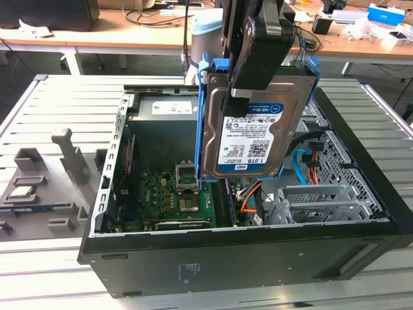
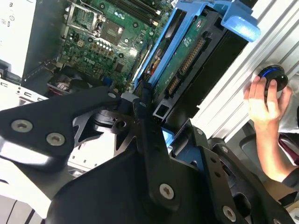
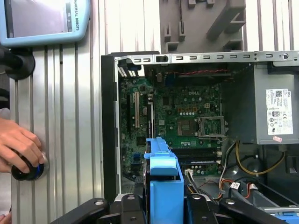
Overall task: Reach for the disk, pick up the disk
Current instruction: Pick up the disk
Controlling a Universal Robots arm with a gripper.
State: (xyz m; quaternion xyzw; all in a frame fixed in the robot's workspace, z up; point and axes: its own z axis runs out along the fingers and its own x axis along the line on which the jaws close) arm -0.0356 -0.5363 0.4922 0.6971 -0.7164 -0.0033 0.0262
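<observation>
The disk [image 1: 250,139] hangs upright above the open computer case [image 1: 245,252], with its blue-and-white label facing the exterior camera and blue rails along its sides. My gripper [image 1: 244,89] comes down from above and is shut on the disk's upper part, one black finger lying over the label side. In the second wrist view the disk [image 2: 189,58] is seen edge-on between the black fingers [image 2: 148,122], its connector side showing. In the first wrist view its blue rail [image 3: 164,184] stands out beyond the gripper [image 3: 163,207], over the motherboard [image 3: 187,112].
Inside the case are a motherboard [image 1: 171,194], a metal drive cage [image 1: 322,200] and orange and blue cables [image 1: 303,165]. A grey fixture [image 1: 45,174] holding a small chip lies at the exterior view's left. A person's hand [image 3: 18,149] rests on a round button; a teach pendant [image 3: 42,21] lies nearby.
</observation>
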